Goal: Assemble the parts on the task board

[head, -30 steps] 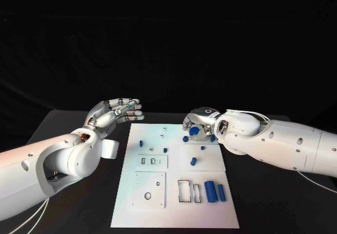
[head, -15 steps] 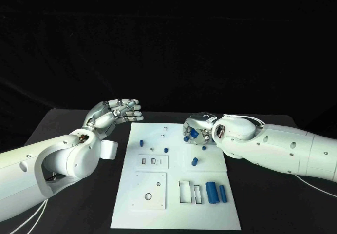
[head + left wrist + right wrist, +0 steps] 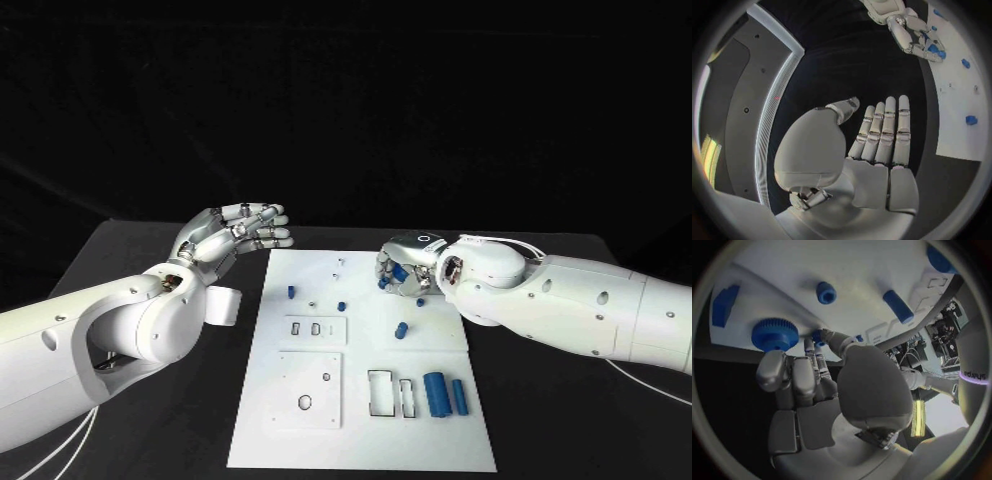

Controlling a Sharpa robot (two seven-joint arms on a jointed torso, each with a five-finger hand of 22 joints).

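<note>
task board: a white plate [image 3: 433, 440] lying flat on my desk [image 3: 144, 250], long side running away from me, with raised square panels and cut-out slots.
near parts: two blue cylinders, the thicker one [image 3: 436, 393] just beside a thinner one [image 3: 456, 397], lying by the rectangular slots.
middle parts: a short blue peg [image 3: 401, 330], two small ones [image 3: 290, 293] [image 3: 342, 306].
far part: a small blue piece [image 3: 819, 336] at my right hand's [image 3: 408, 265] fingertips; a toothed blue wheel [image 3: 774, 333] beside it.
</note>
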